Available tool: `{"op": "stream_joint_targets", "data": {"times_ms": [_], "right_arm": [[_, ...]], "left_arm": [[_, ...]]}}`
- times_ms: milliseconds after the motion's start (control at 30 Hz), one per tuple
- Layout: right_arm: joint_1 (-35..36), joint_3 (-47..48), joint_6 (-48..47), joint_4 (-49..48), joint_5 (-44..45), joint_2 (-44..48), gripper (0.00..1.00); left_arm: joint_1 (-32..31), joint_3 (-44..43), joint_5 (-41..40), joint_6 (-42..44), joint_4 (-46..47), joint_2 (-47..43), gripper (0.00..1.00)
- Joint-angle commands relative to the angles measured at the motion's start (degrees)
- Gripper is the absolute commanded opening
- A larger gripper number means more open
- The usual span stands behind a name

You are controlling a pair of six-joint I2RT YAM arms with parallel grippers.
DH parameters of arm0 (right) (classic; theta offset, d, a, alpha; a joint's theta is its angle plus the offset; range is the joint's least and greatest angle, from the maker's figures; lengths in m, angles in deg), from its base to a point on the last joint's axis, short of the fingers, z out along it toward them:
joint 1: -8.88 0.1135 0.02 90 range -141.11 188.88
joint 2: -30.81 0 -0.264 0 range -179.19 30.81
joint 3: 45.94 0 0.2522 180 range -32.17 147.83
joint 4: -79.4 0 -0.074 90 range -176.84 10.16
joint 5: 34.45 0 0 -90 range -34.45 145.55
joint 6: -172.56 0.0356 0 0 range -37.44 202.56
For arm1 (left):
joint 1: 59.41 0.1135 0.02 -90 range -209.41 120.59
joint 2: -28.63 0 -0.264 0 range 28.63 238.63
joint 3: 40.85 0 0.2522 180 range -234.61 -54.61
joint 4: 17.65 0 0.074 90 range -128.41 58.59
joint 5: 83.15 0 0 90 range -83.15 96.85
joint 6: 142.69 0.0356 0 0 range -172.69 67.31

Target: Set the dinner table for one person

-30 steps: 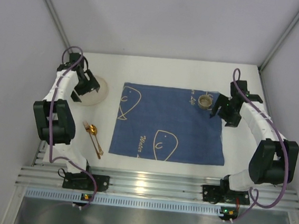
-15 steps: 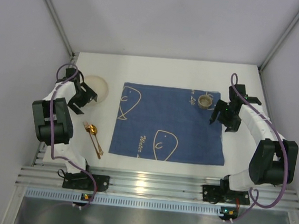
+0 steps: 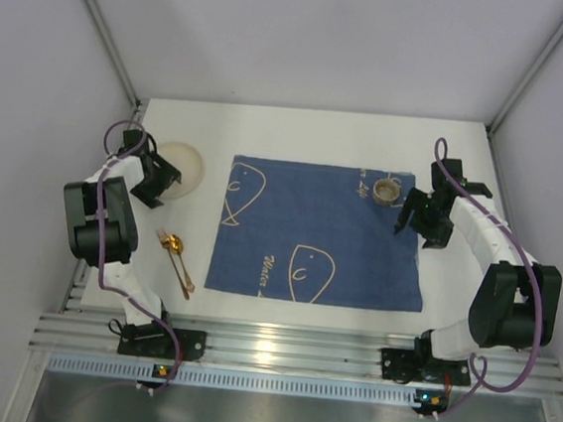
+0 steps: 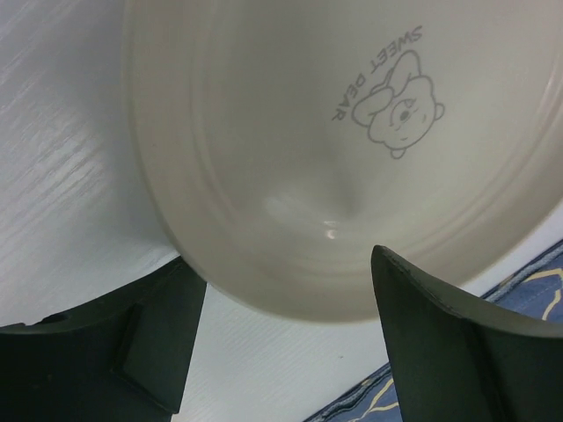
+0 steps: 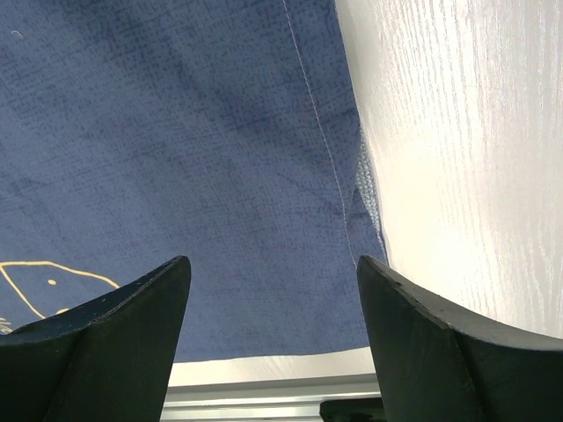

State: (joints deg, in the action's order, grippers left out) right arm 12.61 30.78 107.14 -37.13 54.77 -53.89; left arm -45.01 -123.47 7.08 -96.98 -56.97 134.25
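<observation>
Overhead, the white dinner table carries a blue whale-print placemat at its centre. A cream plate, empty and printed with a small bear, lies toward the table's far left corner. The left gripper sits at the plate's rim, jaws spread wide. A small cup stands on the placemat's far right corner, perhaps empty; it is too small to tell. The right gripper hangs released over the placemat's right edge. A gold fork and spoon lie near the table's left edge.

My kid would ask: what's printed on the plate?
The plate shows a grey bear captioned SWEET DEAR; best in left wrist view.
</observation>
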Motion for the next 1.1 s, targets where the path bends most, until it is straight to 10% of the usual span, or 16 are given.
{"op": "stream_joint_targets", "data": {"times_ms": [0, 100, 300, 700, 1067], "right_arm": [[0.7, 0.7, 0.1, -0.6, -0.1, 0.8, 0.77], [0.7, 1.0, 0.3, -0.6, -0.1, 0.3, 0.76], [0.7, 1.6, 0.8, -0.6, 0.2, -0.4, 0.76], [0.7, 3.0, 2.0, -0.6, 0.6, 0.5, 0.76], [0.7, 2.5, 2.0, -0.4, 2.8, 3.0, 0.79]], "left_arm": [[0.5, -0.7, 2.7, -0.3, 3.2, 2.2, 0.79], [0.5, -1.0, 3.2, -0.4, 3.7, 3.1, 0.65], [0.5, -3.8, 3.8, 0.3, 2.8, 4.9, 0.00], [-1.1, -11.6, 11.2, 6.0, 2.8, 0.6, 0.00], [-20.9, -21.4, 10.4, 14.5, -3.7, -0.8, 0.00]]}}
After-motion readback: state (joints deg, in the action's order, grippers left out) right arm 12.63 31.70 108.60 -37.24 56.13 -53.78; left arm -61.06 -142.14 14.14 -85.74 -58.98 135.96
